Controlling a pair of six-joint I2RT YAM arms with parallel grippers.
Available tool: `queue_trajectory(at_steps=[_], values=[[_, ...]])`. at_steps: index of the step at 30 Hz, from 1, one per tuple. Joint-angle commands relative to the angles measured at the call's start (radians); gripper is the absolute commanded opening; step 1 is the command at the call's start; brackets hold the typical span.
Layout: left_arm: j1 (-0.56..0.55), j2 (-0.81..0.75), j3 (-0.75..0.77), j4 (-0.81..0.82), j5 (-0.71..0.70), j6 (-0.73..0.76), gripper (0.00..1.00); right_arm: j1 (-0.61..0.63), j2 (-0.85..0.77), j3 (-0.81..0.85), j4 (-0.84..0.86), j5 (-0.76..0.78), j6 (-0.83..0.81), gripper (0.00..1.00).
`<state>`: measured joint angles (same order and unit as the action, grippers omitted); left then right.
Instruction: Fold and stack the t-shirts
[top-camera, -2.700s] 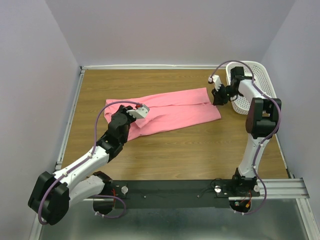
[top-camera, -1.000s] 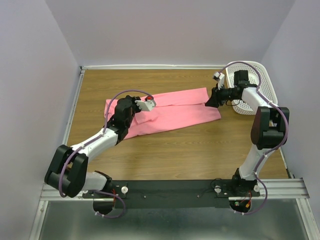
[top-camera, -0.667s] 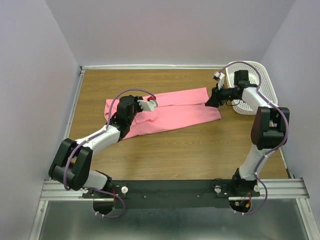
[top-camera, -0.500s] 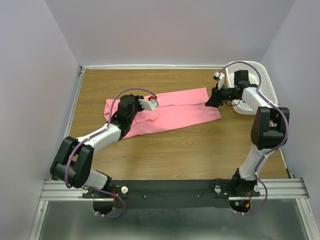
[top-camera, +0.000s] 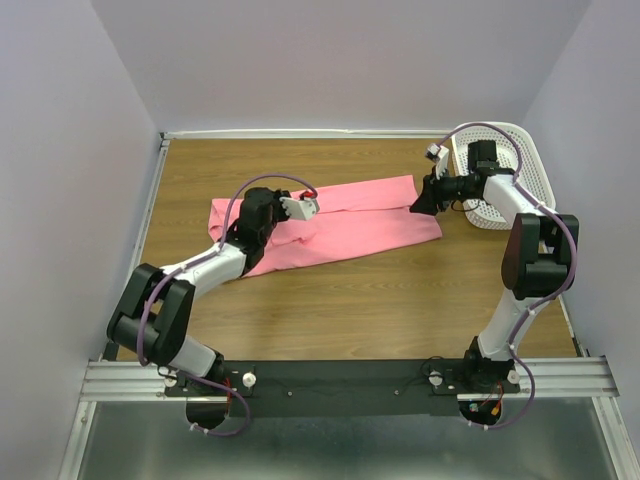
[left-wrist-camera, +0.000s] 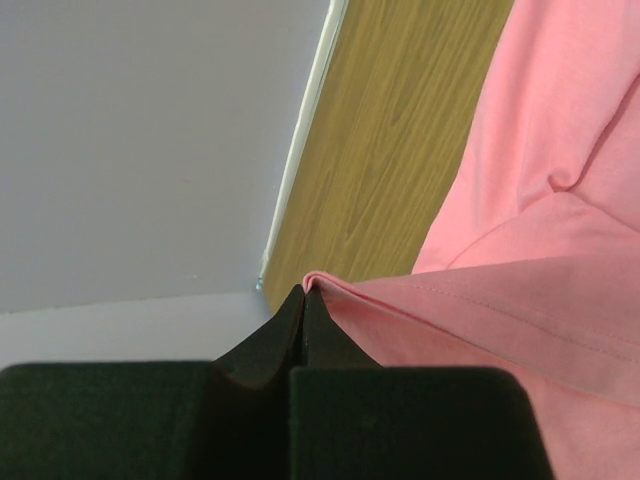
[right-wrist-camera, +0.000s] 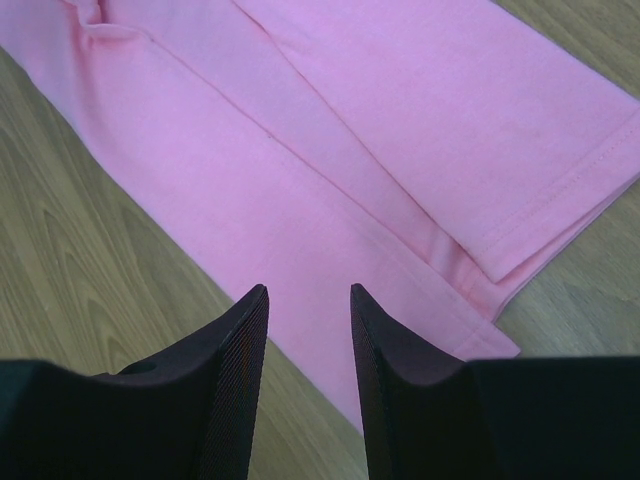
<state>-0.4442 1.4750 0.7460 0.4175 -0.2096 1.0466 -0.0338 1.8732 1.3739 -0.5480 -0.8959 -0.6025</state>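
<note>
A salmon-pink t-shirt (top-camera: 350, 222) lies folded into a long band across the middle of the wooden table (top-camera: 360, 310). My left gripper (top-camera: 255, 212) is over the band's left part. In the left wrist view the black jaws (left-wrist-camera: 303, 292) meet tip to tip, pinching a raised fold of the t-shirt (left-wrist-camera: 540, 260) by its hemmed edge. My right gripper (top-camera: 418, 205) hangs just above the band's right end, near the stitched hem. Its fingers (right-wrist-camera: 308, 292) stand apart over the t-shirt (right-wrist-camera: 400, 130) with nothing between them.
A white mesh basket (top-camera: 508, 165) stands at the back right corner, just behind my right arm. Pale walls close the table in on the left, back and right, with a white strip (left-wrist-camera: 300, 150) along the left edge. Bare wood (right-wrist-camera: 90, 260) lies in front of the shirt.
My left forearm has swung in closer to the shirt and the gripper has crept slightly right, still pinching the cloth. The right arm has risen and shifted a little.
</note>
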Motion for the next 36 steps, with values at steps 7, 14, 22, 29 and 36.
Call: queue_trajectory(at_steps=[7,14,22,29,36], values=[[0.010,0.071,0.072,0.030,0.018,0.000,0.00,0.015,-0.023,-0.001,-0.015,0.002,-0.013,0.46],[0.039,0.215,0.269,-0.086,-0.146,-0.276,0.38,0.072,-0.037,-0.003,-0.020,0.058,-0.023,0.47],[0.065,0.087,0.515,-0.310,-0.384,-0.805,0.69,0.339,-0.049,-0.009,-0.023,0.264,-0.123,0.48],[0.171,-0.371,0.261,-0.447,-0.117,-1.203,0.80,0.713,0.072,0.137,0.046,0.509,-0.056,0.51],[0.187,-0.928,-0.043,-0.422,-0.048,-1.221,0.82,0.874,0.320,0.413,0.132,0.767,0.168,0.53]])
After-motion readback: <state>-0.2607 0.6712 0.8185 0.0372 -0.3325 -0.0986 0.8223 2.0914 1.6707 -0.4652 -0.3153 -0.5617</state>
